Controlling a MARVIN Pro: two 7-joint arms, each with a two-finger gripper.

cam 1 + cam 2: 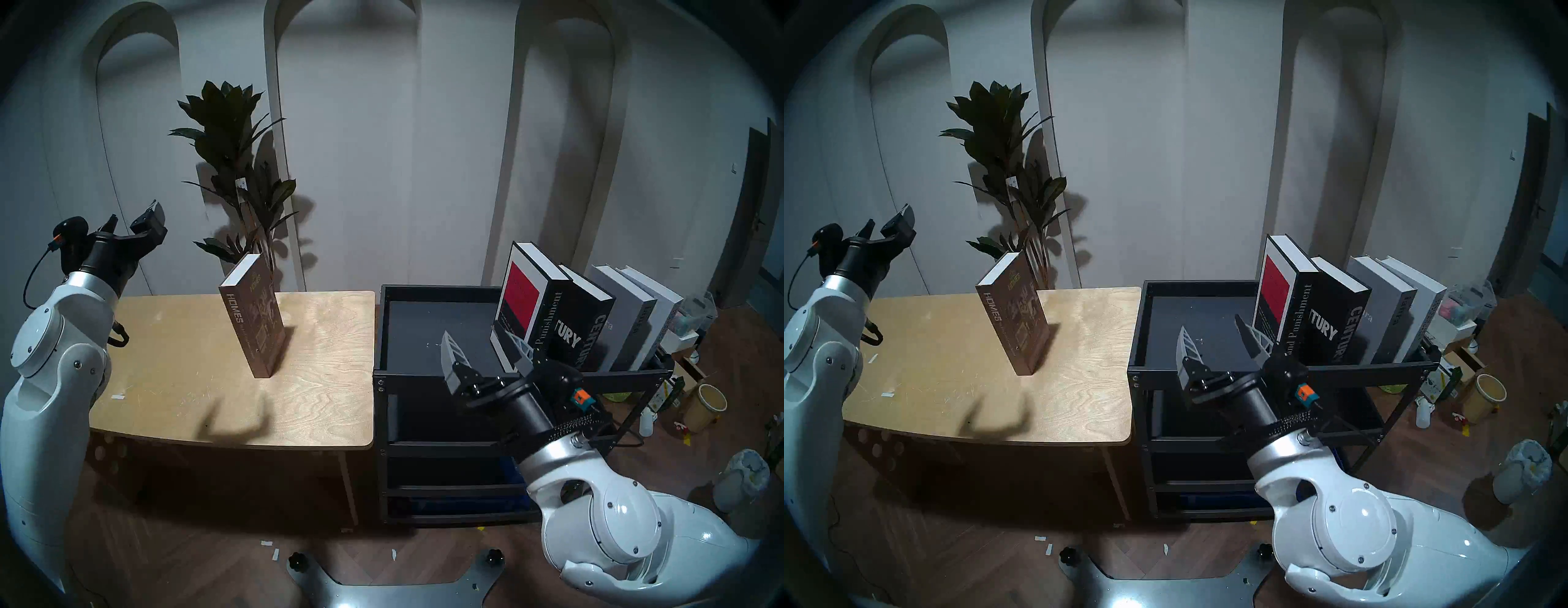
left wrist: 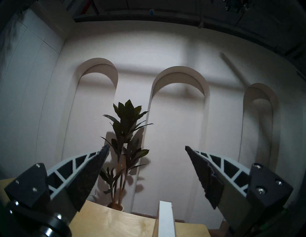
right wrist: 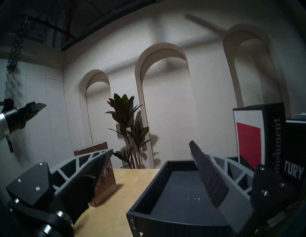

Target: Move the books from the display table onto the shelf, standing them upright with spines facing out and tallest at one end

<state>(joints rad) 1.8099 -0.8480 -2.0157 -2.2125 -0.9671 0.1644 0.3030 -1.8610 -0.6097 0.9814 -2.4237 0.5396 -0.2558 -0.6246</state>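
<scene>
The tall brown "HOMES" book (image 1: 254, 322) stands upright alone on the plywood display table (image 1: 178, 382). The other books stand with spines out at the right end of the black shelf's top tray (image 1: 424, 322): black "Crime and Punishment" (image 1: 547, 314), black "CENTURY" (image 1: 589, 322), the pale grey book (image 1: 628, 314) and the white book (image 1: 662, 305). My left gripper (image 1: 135, 223) is open and empty, raised above the table's front left. My right gripper (image 1: 475, 335) is open and empty over the tray's front, just left of "Crime and Punishment" (image 3: 248, 140). The right wrist view shows "HOMES" (image 3: 109, 175) partly behind a finger.
A potted plant (image 1: 242, 170) stands behind the table against the arched wall. On the floor at right are a white bin (image 1: 740, 479), a tan bucket (image 1: 706, 407) and boxes. The shelf stands against the table's right edge. My base plate (image 1: 394, 590) is at the bottom.
</scene>
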